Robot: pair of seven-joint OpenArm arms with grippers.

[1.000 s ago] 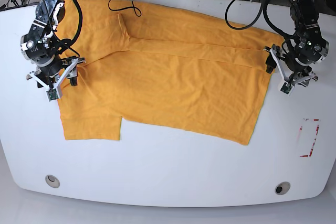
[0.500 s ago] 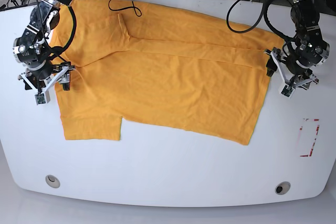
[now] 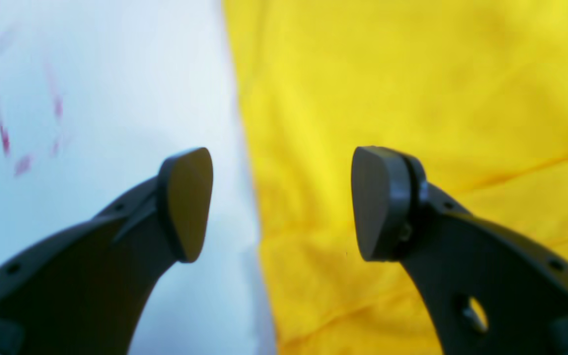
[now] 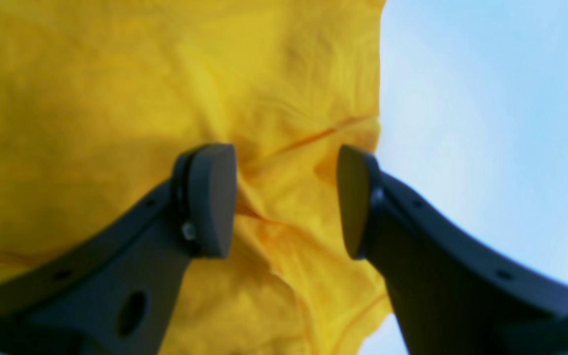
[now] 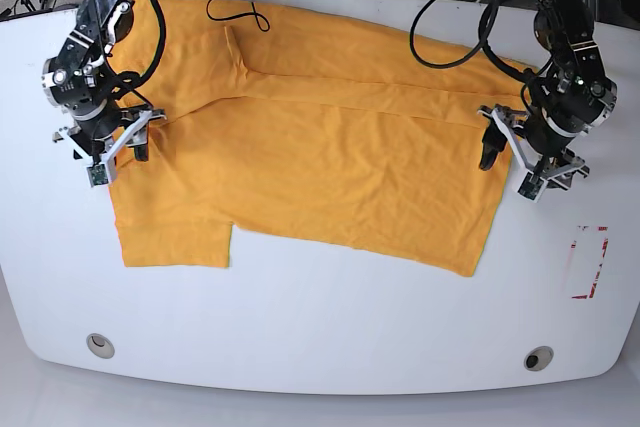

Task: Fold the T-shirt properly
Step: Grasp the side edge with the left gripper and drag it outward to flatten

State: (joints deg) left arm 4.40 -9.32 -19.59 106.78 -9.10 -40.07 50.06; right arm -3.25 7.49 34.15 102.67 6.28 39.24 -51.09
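Shifted inward: left gripper (image 5: 508, 161) now straddles T-shirt (image 5: 330, 147) hem edge, right gripper (image 5: 112, 151) over sleeve edge; both agape, empty; shirt's length spans between.

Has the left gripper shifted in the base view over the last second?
Yes. The left gripper has moved inward from the table's edge, over the T-shirt's hem.

Both wrist views are blurring the T-shirt (image 3: 412, 98) weave; frame edges are cropping the cloth. Left gripper (image 3: 281, 202) and right gripper (image 4: 286, 199) finger bases are running off-frame. Red marks (image 3: 5, 123) on the table (image 3: 116, 74) are smearing, unreadable. In base view, arm cables are covering the shirt's far corners.
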